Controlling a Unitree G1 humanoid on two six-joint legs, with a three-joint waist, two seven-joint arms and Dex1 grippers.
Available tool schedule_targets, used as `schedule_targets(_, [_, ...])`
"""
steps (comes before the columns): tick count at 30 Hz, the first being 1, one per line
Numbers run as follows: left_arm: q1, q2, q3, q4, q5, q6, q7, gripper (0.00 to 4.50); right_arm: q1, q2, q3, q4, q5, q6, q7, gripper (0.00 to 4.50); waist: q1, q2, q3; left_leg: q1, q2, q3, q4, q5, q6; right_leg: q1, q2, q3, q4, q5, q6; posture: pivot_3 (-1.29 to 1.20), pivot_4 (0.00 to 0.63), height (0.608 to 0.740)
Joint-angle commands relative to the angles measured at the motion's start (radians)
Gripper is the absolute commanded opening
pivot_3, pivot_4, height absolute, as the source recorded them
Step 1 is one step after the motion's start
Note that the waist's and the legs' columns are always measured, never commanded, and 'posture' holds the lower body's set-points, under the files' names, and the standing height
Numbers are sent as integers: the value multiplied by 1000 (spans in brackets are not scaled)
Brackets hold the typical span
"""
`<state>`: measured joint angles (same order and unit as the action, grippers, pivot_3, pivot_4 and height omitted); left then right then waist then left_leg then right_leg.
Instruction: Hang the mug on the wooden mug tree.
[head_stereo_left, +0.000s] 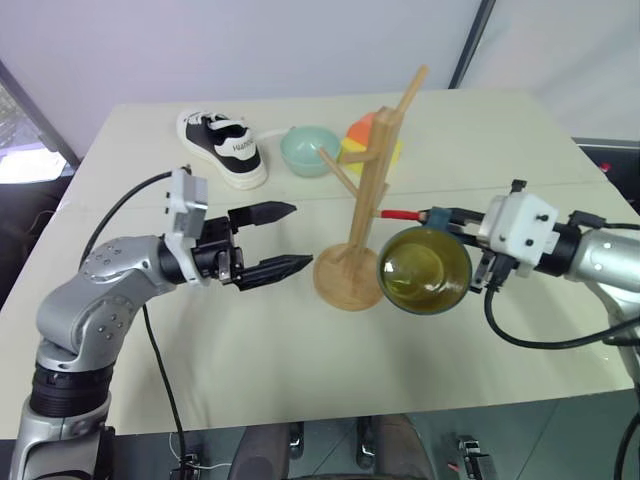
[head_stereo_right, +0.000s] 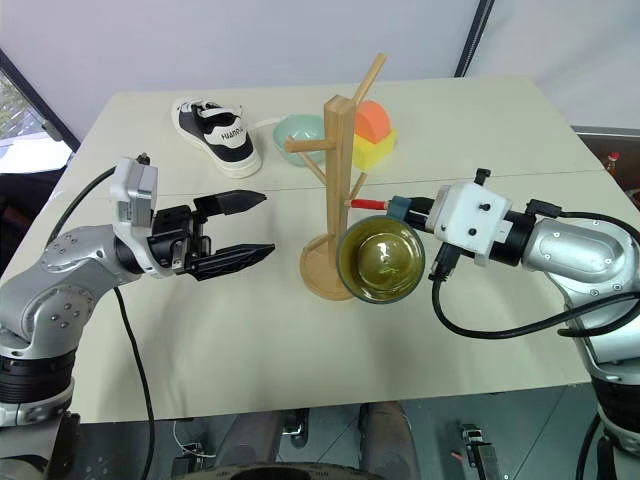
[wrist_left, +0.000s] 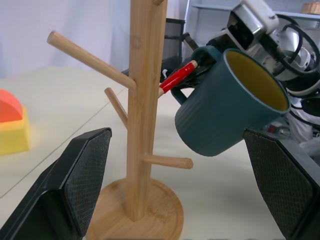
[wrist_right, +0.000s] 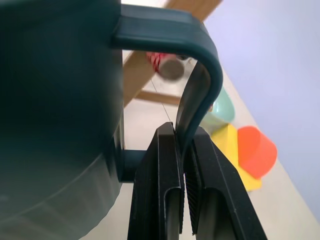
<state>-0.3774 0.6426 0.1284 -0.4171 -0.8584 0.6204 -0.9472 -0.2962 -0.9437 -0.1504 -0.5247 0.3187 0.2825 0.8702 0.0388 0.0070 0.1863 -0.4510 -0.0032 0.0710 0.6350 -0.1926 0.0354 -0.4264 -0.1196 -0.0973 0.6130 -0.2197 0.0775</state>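
My right fingers (wrist_right: 182, 200) clench the mug (head_stereo_left: 424, 270) handle beside the wooden mug tree's (head_stereo_left: 362, 200) red-tipped peg (wrist_left: 178, 78), not yet hooked; left fingers (head_stereo_left: 275, 240) spread, empty.

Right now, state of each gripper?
Left gripper: open, holding nothing.
Right gripper: shut on the mug by its handle.

Head stereo pair looking down over the table (head_stereo_left: 150, 400), wrist cameras close, both seeing the wooden mug tree (wrist_left: 142, 125)

mug (head_stereo_left: 424, 271) right of wooden mug tree (head_stereo_left: 366, 200), shoe (head_stereo_left: 222, 147) behind
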Motion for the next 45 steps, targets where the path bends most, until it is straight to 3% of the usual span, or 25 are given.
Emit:
schedule_targets(1, [-14, -1, -9, -28, -3, -6, 3, 4500, -46, -7, 18, -17, -25, 13, -13, 63, 0, 0, 0, 0, 0, 0, 0, 0, 0, 0, 0, 0, 0, 0, 0, 0, 150, 732])
schedule_targets(16, [-7, -12, -8, -37, -8, -20, 14, 4500, -131, 30, 96, 55, -99, 15, -18, 63, -1, -1, 0, 0, 0, 2, 0, 0, 0, -1, 1, 0, 0, 1, 0, 0, 150, 732])
schedule_targets(17, [-7, -12, -7, -38, -9, -20, 14, 4500, -134, 31, 94, 57, -99, 13, -18, 683, 0, -1, 0, 0, 0, 2, 0, 0, 0, -1, 1, 0, 0, 1, 0, 0, 150, 732])
schedule_targets(20, [-4, -14, -6, -36, -8, -24, 13, 4500, -126, 21, 78, 61, -114, -17, -16, 1960, -1, -1, 0, 0, 0, 3, 0, 0, 0, -1, 1, 0, 0, 2, 0, 0, 150, 732])
schedule_targets(29, [13, -13, 1, -17, 0, -34, 22, 4500, -75, 4, -106, 45, -1, 62, -2, 1960, 0, -1, 0, 0, 0, 3, 0, 0, 0, -1, 1, 0, 0, 2, 0, 0, 150, 732])
schedule_targets(34, [33, -63, 39, 96, 68, -73, 141, 4500, 83, 188, -309, 109, 240, 223, -82, 1960, 1, -6, -2, 2, 1, 2, -1, 0, 1, 1, 0, 0, 0, 2, 0, 0, 150, 732])
schedule_targets(41, [90, -175, 68, 273, 252, -208, 337, 4500, 165, 434, -265, 349, 128, 23, -231, 1960, -5, -6, -2, 5, 2, 7, -1, 0, 0, 0, 0, 2, 0, 5, 0, 0, 150, 732])
schedule_targets(45, [144, -222, 72, 338, 345, -282, 414, 4500, 168, 506, -230, 455, 98, -62, -252, 1960, -3, -5, -2, 6, 3, 8, -2, 0, 0, 0, 0, 2, 0, 6, 0, 0, 150, 732])
